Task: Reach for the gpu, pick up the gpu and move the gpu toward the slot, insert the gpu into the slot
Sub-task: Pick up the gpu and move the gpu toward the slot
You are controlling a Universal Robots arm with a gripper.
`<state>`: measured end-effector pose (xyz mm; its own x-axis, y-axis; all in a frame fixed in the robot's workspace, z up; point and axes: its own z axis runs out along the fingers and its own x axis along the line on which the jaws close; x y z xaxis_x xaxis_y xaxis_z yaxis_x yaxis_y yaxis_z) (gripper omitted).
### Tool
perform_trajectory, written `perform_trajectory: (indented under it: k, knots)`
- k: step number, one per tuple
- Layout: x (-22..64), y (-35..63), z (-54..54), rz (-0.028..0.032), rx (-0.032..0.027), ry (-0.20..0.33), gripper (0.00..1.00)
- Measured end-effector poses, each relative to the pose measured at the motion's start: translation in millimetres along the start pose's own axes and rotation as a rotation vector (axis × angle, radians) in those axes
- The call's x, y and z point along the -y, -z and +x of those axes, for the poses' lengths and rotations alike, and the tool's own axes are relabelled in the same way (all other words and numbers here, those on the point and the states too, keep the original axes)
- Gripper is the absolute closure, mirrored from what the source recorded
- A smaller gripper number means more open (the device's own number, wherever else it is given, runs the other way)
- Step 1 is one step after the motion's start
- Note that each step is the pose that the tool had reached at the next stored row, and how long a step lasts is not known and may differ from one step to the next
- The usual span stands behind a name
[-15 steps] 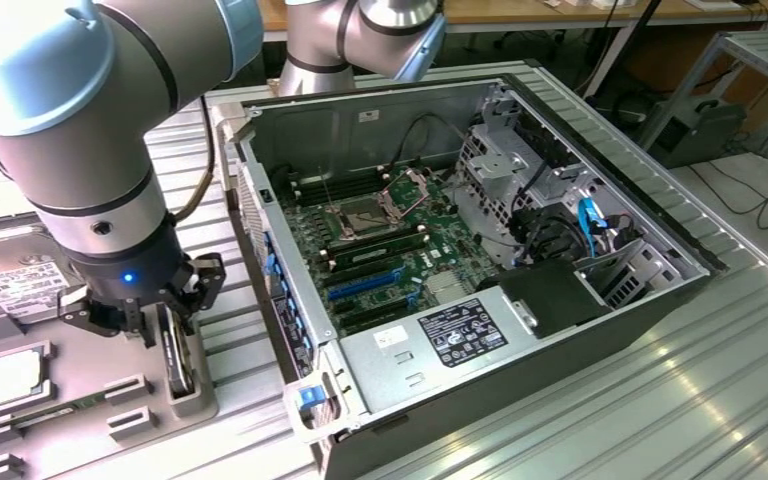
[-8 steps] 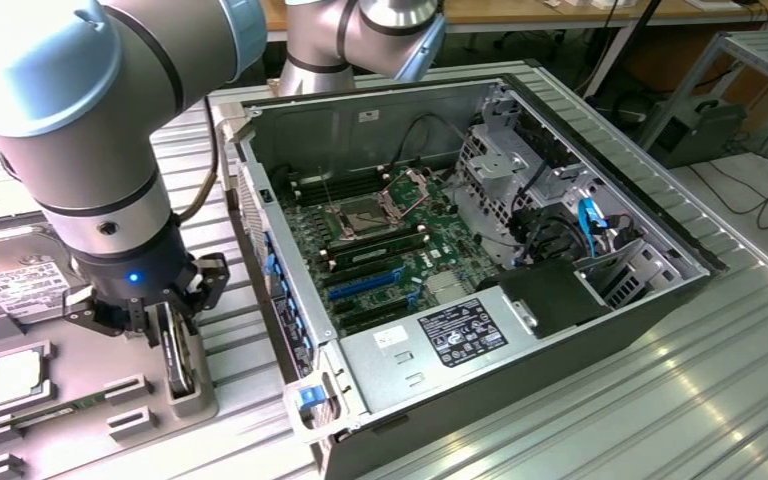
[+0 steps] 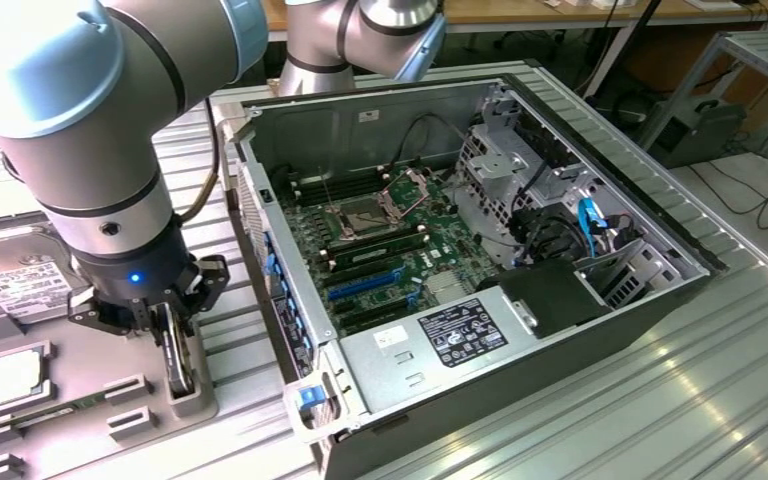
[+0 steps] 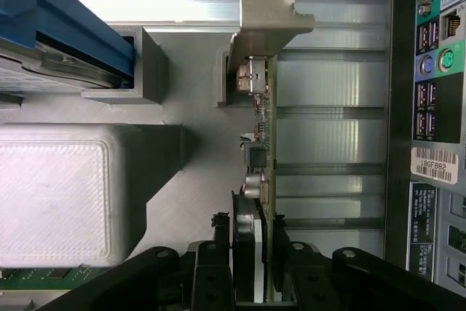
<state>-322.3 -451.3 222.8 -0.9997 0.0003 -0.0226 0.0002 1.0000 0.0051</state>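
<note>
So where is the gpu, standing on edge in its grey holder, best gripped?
Across its two flat faces, along the free top edge, coming straight down. The gpu stands upright on its long edge in the grey holder, metal bracket at one end, so overhead looks the clearest approach.

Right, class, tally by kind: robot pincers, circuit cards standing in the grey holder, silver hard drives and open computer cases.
Black robot pincer: 1
Thin dark circuit card with silvery metal bracket: 1
Boxy silver hard drive with white label: 1
Open computer tower case: 1
Total: 4
</note>
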Motion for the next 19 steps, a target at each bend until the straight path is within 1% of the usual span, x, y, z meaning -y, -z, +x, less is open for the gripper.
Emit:
perform_trajectory:
  k: [10, 11, 12, 19]
  knots:
    - [0.0, -0.2, 0.0, 0.0000, 0.0000, 0.000, 0.66]
    - [0.0, -0.2, 0.0, 0.0000, 0.0000, 0.000, 0.68]
    - [0.0, -0.2, 0.0, 0.0000, 0.0000, 0.000, 0.72]
    - [0.0, -0.2, 0.0, 0.0000, 0.0000, 0.000, 0.72]
